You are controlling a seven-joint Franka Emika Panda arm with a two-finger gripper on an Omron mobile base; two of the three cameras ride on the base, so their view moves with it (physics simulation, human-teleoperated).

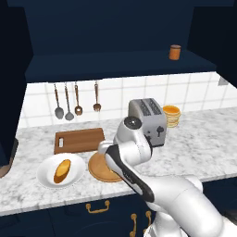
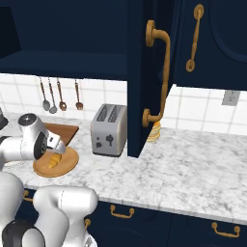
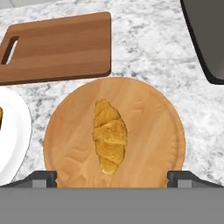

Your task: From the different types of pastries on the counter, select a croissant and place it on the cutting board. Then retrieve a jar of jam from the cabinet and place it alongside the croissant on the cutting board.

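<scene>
Croissant [image 3: 110, 136] lying flat in the middle of the round wooden plate [image 3: 153, 113], below the two dark fingertips [image 3: 41, 178], not touching either one. Gripper [image 3: 113, 179] wide open above the plate, holding nothing. Dark cutting board [image 3: 61, 46] bare on the marble counter [image 3: 144, 48] just beside the plate, and jam jar [image 1: 174, 52] up on the navy cabinet shelf [image 1: 115, 65].

Croissant [image 3: 110, 136] alone on wooden plate [image 3: 153, 113], clear all round; toaster [image 3: 205, 39] near plate edge.
</scene>
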